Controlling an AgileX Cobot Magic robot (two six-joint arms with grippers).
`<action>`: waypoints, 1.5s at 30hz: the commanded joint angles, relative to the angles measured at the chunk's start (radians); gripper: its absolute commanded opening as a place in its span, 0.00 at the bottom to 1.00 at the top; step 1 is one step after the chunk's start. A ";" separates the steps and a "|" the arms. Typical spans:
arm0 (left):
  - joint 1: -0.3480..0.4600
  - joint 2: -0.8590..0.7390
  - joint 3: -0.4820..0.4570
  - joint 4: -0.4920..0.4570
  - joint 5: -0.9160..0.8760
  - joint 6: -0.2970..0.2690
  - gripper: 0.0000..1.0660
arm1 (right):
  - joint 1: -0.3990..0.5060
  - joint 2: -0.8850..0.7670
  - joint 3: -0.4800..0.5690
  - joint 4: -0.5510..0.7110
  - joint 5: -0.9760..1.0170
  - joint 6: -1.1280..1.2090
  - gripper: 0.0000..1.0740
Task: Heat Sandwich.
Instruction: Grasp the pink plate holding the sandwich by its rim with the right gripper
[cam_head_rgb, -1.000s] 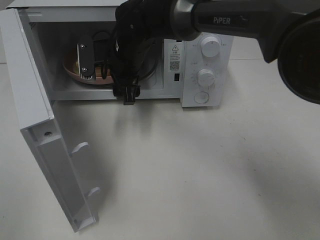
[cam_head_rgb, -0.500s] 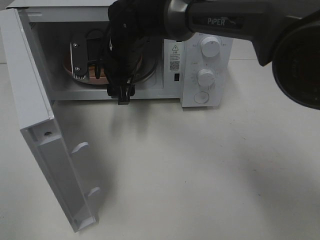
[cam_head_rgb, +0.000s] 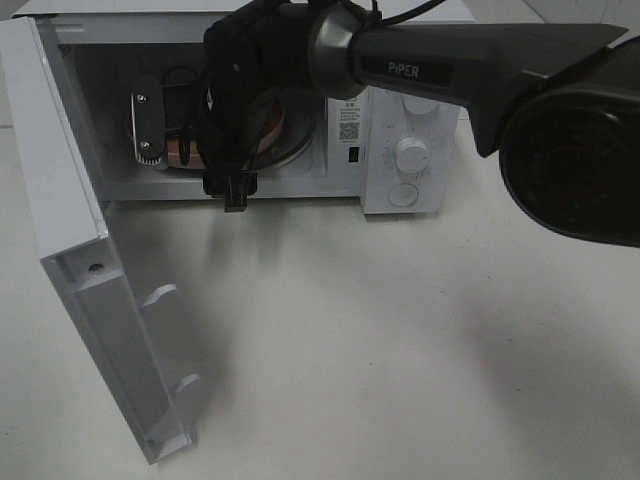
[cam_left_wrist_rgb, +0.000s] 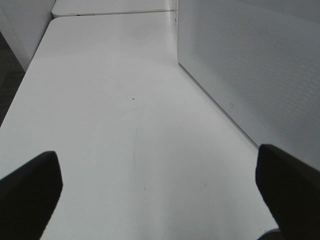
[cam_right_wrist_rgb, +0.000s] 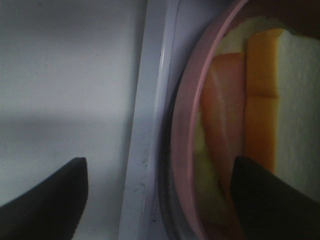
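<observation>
The sandwich (cam_right_wrist_rgb: 260, 100), pale bread with an orange cheese strip and a pinkish strip, lies on the round pink plate (cam_right_wrist_rgb: 187, 125) inside the open microwave (cam_head_rgb: 415, 100). My right gripper (cam_head_rgb: 166, 122) reaches into the cavity on the black arm. In the right wrist view the right gripper (cam_right_wrist_rgb: 157, 200) is open, with its jaws wide apart on either side of the plate's rim. In the exterior view only a sliver of the plate (cam_head_rgb: 185, 152) shows, and the sandwich is hidden by the arm. My left gripper (cam_left_wrist_rgb: 160, 195) is open and empty above the table.
The microwave door (cam_head_rgb: 70, 200) hangs open to the left, reaching toward the table's front. The glass turntable (cam_head_rgb: 295, 135) shows behind the arm. The control knobs (cam_head_rgb: 412, 155) are on the right. The left wrist view shows a perforated grey panel (cam_left_wrist_rgb: 260, 75).
My right gripper and arm have shifted left inside the microwave cavity. The door and the rest have not moved.
</observation>
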 joint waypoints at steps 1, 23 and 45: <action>-0.001 -0.017 0.003 0.005 -0.012 -0.002 0.92 | 0.003 0.014 -0.026 -0.016 -0.004 -0.010 0.71; -0.001 -0.017 0.003 0.023 -0.013 -0.002 0.92 | 0.002 0.114 -0.108 0.004 -0.032 -0.010 0.71; -0.001 -0.017 0.003 0.064 -0.016 -0.002 0.92 | 0.002 0.149 -0.122 0.054 -0.057 0.016 0.00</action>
